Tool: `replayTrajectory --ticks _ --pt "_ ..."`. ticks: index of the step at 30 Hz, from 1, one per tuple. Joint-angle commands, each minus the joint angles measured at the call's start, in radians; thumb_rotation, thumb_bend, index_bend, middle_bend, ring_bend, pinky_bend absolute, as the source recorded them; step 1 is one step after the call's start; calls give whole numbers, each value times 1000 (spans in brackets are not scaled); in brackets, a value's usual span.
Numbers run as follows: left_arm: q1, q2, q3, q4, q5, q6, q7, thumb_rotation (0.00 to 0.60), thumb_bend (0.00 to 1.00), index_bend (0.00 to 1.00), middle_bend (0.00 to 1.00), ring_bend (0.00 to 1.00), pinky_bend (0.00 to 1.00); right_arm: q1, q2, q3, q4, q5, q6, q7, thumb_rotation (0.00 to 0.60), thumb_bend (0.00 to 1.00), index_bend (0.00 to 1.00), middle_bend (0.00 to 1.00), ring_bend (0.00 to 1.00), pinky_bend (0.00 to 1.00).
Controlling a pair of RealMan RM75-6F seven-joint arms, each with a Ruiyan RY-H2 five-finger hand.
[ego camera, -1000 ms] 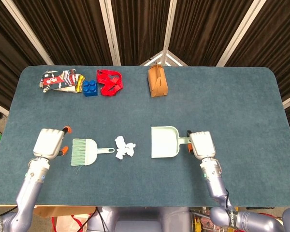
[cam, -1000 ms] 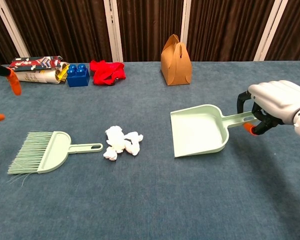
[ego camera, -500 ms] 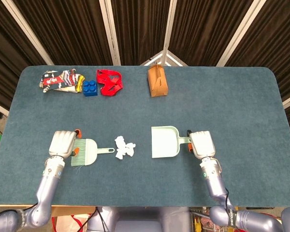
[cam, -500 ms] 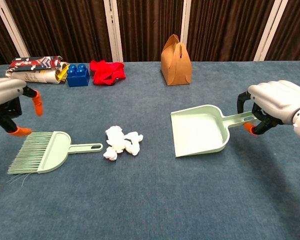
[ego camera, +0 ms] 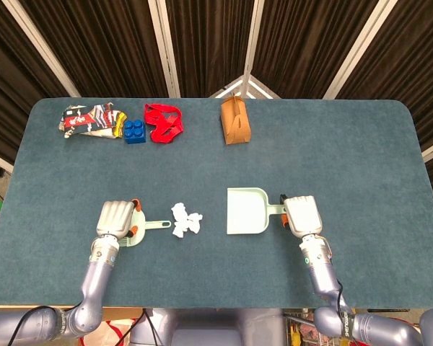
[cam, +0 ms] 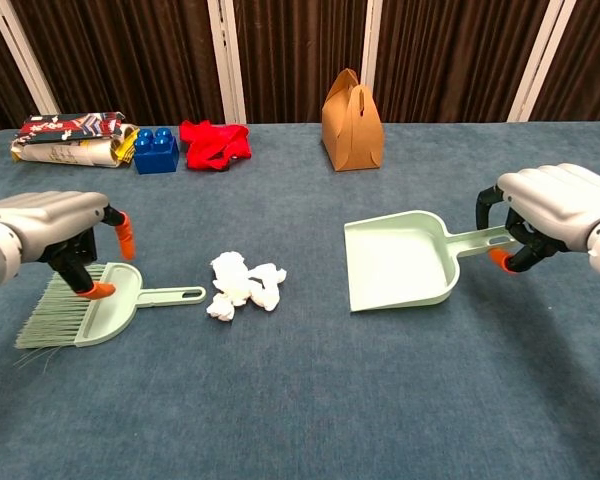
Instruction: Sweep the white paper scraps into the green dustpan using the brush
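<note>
White paper scraps (ego camera: 185, 220) (cam: 243, 284) lie in a small pile at the table's middle. To their left lies the pale green brush (cam: 90, 309), handle (ego camera: 156, 225) pointing at the scraps. My left hand (ego camera: 116, 219) (cam: 50, 227) hovers over the brush head with fingers apart, holding nothing. The green dustpan (ego camera: 247, 211) (cam: 400, 261) lies right of the scraps, its mouth toward them. My right hand (ego camera: 302, 215) (cam: 553, 212) grips the dustpan's handle.
Along the far edge sit a brown paper bag (ego camera: 234, 121), a red cloth (ego camera: 163, 122), a blue block (ego camera: 135, 131) and a printed packet (ego camera: 88, 120). The blue table (ego camera: 361, 173) ends close behind my arms.
My left hand has moved right from beside the brush to above its head. The right hand and dustpan have barely shifted.
</note>
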Motion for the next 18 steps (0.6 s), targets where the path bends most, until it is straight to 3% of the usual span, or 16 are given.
replayTrajectory --ticks 1,18 --pt "-12 -20 2 12 -7 6 -3 600 384 399 1000 1000 1000 0 0 0 1 -1 0 1 600 473 550 898 894 889" --pt "-50 -117 15 82 -57 13 -7 600 412 445 1000 1000 1000 3 1 3 12 8 -4 -3 600 474 550 898 894 890"
